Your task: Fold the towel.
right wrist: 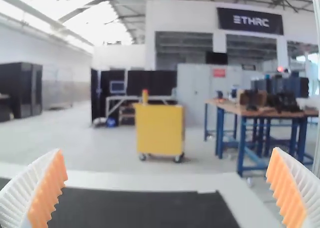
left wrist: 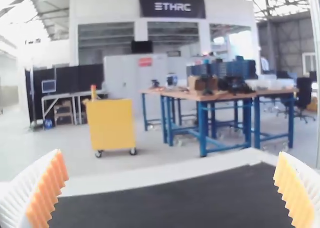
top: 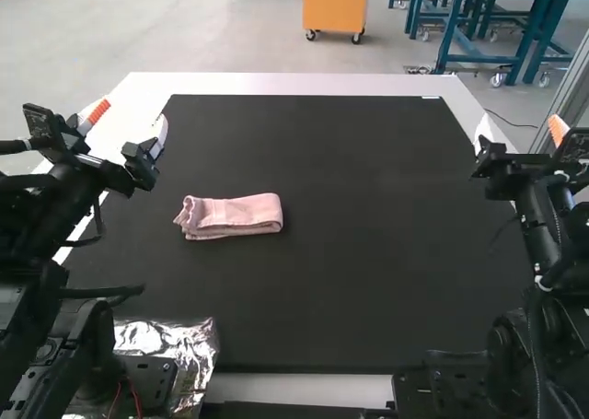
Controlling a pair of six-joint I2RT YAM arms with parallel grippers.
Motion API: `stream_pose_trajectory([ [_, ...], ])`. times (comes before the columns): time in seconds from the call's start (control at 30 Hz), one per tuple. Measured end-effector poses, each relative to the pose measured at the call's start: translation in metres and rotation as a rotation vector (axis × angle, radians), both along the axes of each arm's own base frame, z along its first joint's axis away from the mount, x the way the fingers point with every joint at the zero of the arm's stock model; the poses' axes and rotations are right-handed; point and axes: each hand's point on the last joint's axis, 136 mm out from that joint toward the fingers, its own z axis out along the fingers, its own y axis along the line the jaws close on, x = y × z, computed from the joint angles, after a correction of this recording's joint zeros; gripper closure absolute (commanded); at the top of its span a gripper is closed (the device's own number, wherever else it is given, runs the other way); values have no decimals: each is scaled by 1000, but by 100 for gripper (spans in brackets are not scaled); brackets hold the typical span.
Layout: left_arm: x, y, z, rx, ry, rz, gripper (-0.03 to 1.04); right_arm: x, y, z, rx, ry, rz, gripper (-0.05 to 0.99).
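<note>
Tabletop [top: 276, 83] with a white border takes up most of the high view, and a large black mat [top: 368, 207] covers its middle. The left arm [top: 37, 216] stands at the left side, the right arm [top: 538, 226] at the right. Near the base of the left arm lies crinkled silvery foil [top: 200, 345]. The left gripper [top: 135, 109] is over the left border and mat edge, its white ribbed fingers spread wide, orange pads [left wrist: 47, 188] facing each other. The right gripper [top: 520, 117] is at the right border, its fingers likewise wide apart. The pink towel [top: 235, 215] lies flat on the mat, left of the middle and apart from both grippers, folded into a short strip running crosswise, with layered edges at its left end and a rounded right end.
</note>
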Motion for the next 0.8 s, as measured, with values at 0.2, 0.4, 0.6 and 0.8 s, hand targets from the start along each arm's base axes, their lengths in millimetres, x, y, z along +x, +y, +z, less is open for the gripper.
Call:
stream_pose_trajectory([
  [0.2, 16, 24, -26, -29, -35, 137, 4, 14, -5, -43, 37, 82, -22, 2],
  [0.4, 39, 42, -110, -3, 275, 248, 4, 22, -13, -90, 41, 275, -73, 2],
  [0.6, 40, 47, -133, 7, 367, 278, 4, 23, -13, -129, 12, 435, -84, 2],
  [0.8, 40, 49, -133, 8, 367, 290, 4, 23, -13, -129, 11, 435, -84, 2],
])
